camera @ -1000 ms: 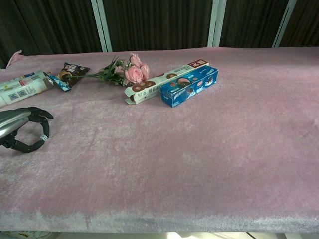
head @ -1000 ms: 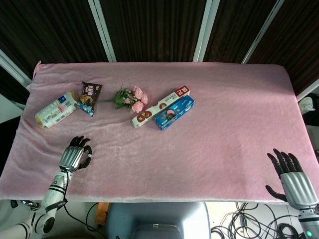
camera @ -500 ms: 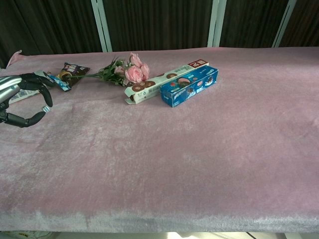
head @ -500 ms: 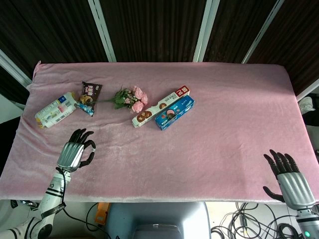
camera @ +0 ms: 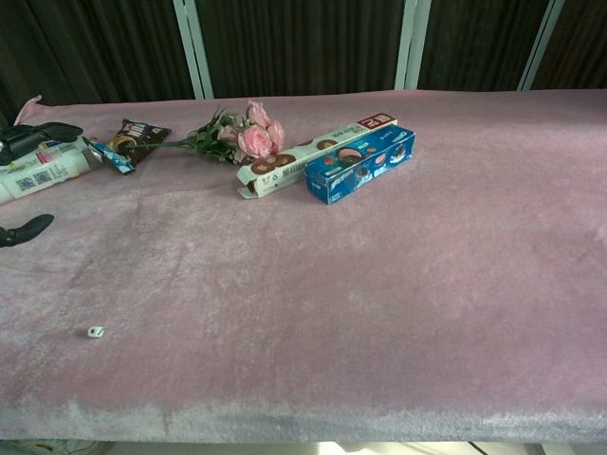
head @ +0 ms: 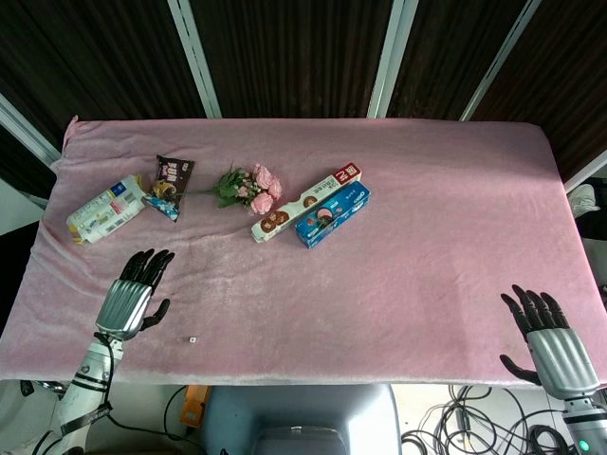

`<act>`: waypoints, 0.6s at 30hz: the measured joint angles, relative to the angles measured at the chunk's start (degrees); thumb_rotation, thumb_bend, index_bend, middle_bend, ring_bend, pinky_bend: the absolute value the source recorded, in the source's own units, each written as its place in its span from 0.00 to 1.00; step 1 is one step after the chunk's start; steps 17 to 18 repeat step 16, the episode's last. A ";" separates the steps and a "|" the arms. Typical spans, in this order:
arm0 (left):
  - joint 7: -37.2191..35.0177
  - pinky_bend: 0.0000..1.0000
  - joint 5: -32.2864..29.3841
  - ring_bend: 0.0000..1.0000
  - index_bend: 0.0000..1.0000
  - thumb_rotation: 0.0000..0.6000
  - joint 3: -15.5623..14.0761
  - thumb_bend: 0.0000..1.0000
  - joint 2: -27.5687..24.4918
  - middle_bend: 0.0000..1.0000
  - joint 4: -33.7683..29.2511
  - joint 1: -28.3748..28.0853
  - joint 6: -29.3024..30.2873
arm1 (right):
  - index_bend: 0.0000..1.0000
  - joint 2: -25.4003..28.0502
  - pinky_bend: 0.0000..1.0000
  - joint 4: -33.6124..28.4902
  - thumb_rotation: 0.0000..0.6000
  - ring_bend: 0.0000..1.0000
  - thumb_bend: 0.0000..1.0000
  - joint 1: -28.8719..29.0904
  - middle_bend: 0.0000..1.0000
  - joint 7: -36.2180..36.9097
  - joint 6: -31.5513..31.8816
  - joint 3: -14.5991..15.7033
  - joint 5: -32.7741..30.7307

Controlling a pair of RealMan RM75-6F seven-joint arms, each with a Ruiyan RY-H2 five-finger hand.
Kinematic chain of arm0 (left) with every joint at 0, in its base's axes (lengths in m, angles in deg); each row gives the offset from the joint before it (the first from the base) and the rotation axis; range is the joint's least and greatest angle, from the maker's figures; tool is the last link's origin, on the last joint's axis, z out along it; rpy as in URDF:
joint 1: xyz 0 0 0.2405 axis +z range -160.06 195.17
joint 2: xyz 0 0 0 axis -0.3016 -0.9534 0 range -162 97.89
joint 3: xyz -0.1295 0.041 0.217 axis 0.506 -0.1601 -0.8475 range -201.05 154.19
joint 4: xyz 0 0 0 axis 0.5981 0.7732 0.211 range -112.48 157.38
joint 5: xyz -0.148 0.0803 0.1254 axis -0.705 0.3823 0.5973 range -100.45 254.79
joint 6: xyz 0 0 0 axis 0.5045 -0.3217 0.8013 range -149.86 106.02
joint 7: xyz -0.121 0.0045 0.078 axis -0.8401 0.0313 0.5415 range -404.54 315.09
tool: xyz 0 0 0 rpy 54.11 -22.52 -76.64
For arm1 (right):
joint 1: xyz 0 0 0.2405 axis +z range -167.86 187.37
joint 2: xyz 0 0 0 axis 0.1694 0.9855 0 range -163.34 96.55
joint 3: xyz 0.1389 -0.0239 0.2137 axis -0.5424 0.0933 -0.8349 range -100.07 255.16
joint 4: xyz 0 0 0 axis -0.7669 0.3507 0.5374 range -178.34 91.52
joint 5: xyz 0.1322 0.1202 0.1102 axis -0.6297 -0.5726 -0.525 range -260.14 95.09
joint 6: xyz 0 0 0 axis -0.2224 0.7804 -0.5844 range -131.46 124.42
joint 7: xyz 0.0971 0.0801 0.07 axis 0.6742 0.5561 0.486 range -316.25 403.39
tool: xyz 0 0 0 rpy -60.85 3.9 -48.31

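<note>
left hand (head: 128, 301) fingers spread, holding nothing, small white piece (head: 193, 337) on pink cloth (head: 427, 218) just beside thumb, white pouch (head: 102, 209) and snack packet (head: 169, 183) beyond fingertips; right hand (head: 550, 343) fingers apart, empty, well apart from blue biscuit box (head: 332, 215), contents unseen.

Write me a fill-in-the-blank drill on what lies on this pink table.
1. The blue cookie box lies right beside a long ______ cookie box.
2. The flowers in the bouquet are ______.
3. The left hand holds ______, with its fingers spread.
4. The small white piece lies nearest the ______ hand.

Missing words: white; pink; nothing; left
</note>
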 measured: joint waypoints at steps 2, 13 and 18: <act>0.76 0.08 0.72 0.00 0.00 1.00 -1.12 0.40 -0.94 0.03 0.14 1.57 1.86 | 0.00 -0.11 0.00 0.03 1.00 0.00 0.34 0.05 0.00 -0.26 -0.24 -0.03 -0.25; -7.88 0.07 5.73 0.00 0.00 1.00 -7.66 0.40 -4.56 0.00 3.00 9.31 8.83 | 0.00 -1.38 0.00 0.13 1.00 0.00 0.33 0.31 0.00 -2.86 -1.06 -0.39 -1.37; -6.95 0.07 7.04 0.00 0.00 1.00 -8.25 0.40 -5.29 0.00 3.20 10.41 11.13 | 0.00 -1.60 0.00 0.14 1.00 0.00 0.34 0.37 0.00 -3.36 -1.40 -0.23 -1.40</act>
